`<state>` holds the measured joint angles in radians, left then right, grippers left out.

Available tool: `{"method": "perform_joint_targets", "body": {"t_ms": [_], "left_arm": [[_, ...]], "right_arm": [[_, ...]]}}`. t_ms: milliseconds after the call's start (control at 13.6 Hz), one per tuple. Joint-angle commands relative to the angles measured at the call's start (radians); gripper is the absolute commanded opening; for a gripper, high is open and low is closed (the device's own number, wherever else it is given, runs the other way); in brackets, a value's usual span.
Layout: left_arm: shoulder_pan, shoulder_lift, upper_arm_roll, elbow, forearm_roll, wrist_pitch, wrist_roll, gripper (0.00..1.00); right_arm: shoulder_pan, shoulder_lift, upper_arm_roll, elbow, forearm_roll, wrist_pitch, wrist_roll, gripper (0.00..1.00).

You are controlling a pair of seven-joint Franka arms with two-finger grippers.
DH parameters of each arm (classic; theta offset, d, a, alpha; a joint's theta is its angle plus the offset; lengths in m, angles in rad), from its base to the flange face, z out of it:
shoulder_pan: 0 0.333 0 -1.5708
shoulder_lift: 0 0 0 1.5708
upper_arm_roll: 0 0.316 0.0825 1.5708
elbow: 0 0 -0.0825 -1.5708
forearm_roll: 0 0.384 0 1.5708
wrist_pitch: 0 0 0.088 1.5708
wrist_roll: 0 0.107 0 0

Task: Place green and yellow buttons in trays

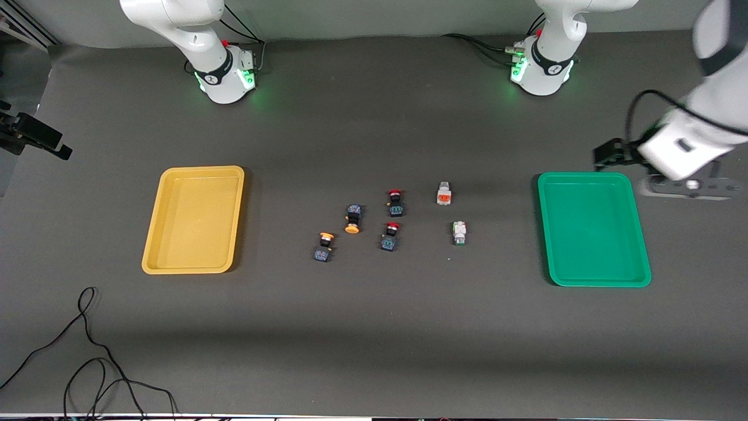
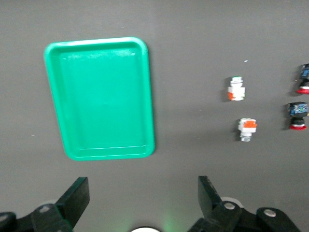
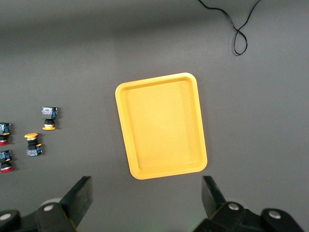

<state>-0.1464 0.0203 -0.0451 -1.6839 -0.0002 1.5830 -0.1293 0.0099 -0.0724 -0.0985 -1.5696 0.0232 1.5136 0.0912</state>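
Six buttons lie untouched, so the open-jawed left gripper (image 1: 608, 155), hovering at the green tray's (image 1: 593, 279) one o'clock corner, is best lowered squarely over the green-trimmed button (image 1: 459, 232) at its nine o'clock, while the right gripper (image 3: 145, 203), jaws apart, waits.

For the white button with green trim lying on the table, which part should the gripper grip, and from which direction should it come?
Probably from straight above, closing on the two long flat sides of the white button with green trim. It lies on its side, clear of the other buttons, so both flanks look free. Its blocky white body offers flatter faces than the trimmed end. The left gripper, open near the green tray, seems the closer one.
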Motion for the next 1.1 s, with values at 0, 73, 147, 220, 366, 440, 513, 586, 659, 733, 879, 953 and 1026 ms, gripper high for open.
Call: {"method": "perform_joint_targets", "body": {"t_ms": [0, 73, 147, 220, 366, 440, 513, 586, 659, 733, 879, 953, 1026], "left_arm": [[-0.161, -0.053, 0.013, -0.095, 0.002, 0.078, -0.194, 1.00], [-0.221, -0.053, 0.013, -0.118, -0.001, 0.112, -0.266, 1.00], [-0.282, -0.053, 0.013, -0.138, -0.001, 0.139, -0.330, 1.00], [-0.338, -0.053, 0.013, -0.152, -0.003, 0.165, -0.381, 1.00], [-0.424, -0.053, 0.013, -0.174, -0.004, 0.208, -0.466, 1.00], [-0.462, -0.053, 0.011, -0.180, -0.004, 0.218, -0.499, 1.00], [-0.493, -0.053, 0.011, -0.183, -0.004, 0.221, -0.513, 1.00], [-0.505, -0.054, 0.011, -0.189, -0.006, 0.221, -0.515, 1.00], [-0.505, -0.054, 0.011, -0.203, -0.012, 0.227, -0.515, 1.00], [-0.505, -0.054, 0.011, -0.226, -0.027, 0.254, -0.515, 1.00], [-0.504, -0.054, 0.011, -0.313, -0.030, 0.337, -0.513, 1.00], [-0.505, -0.049, 0.011, -0.363, -0.029, 0.394, -0.513, 1.00], [-0.505, -0.042, 0.011, -0.425, -0.030, 0.472, -0.515, 1.00]], "right_arm": [[-0.002, 0.022, -0.003, 0.016, 0.004, 0.005, -0.021, 1.00], [-0.001, 0.025, -0.003, 0.020, 0.004, 0.005, -0.021, 1.00], [-0.001, 0.026, -0.001, 0.020, 0.006, 0.008, -0.021, 1.00], [0.002, 0.025, -0.001, 0.019, 0.007, 0.005, -0.021, 1.00], [0.010, 0.023, 0.002, 0.019, 0.007, 0.002, -0.019, 1.00], [0.010, 0.014, 0.003, 0.019, 0.006, -0.003, -0.022, 1.00], [0.010, 0.007, 0.005, 0.019, 0.006, -0.006, -0.021, 1.00], [0.010, 0.020, 0.006, 0.019, 0.006, -0.006, -0.016, 1.00], [0.009, 0.020, 0.000, 0.011, 0.012, -0.024, -0.019, 1.00], [0.010, 0.016, -0.001, 0.011, 0.015, -0.064, -0.021, 1.00], [0.010, 0.014, 0.003, 0.016, 0.014, -0.075, -0.022, 1.00], [0.012, 0.019, 0.009, 0.020, 0.014, -0.073, -0.019, 1.00], [0.018, 0.023, 0.017, 0.020, 0.015, -0.069, -0.008, 1.00]]}}
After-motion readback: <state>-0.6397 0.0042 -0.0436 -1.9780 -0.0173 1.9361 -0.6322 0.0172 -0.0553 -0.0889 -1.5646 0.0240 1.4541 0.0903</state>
